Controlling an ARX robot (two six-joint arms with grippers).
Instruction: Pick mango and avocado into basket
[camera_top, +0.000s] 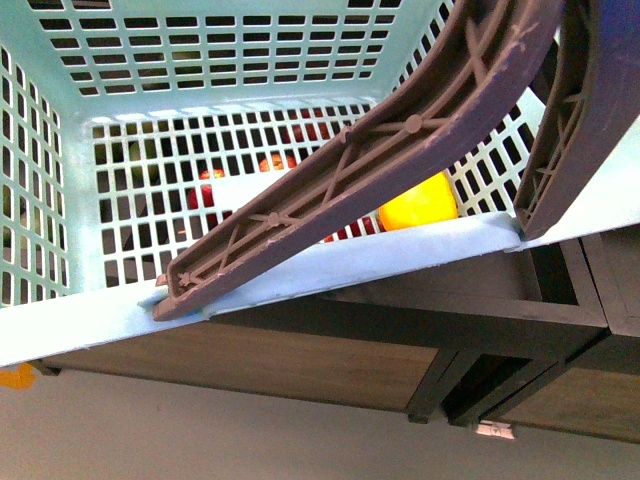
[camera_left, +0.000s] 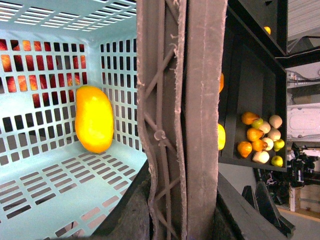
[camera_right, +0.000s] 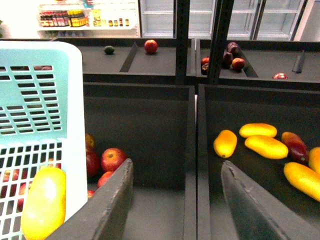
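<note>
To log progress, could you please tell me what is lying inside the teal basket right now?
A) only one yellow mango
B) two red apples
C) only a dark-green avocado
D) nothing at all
A: in the left wrist view a single yellow mango lies on the floor of the basket, and no other fruit shows inside; the red fruit is seen only through the slots, outside it.

brown handles (camera_top: 400, 140) crossing basket (camera_top: 60, 328) opening, bare floor beside mango (camera_left: 93, 119)
</note>
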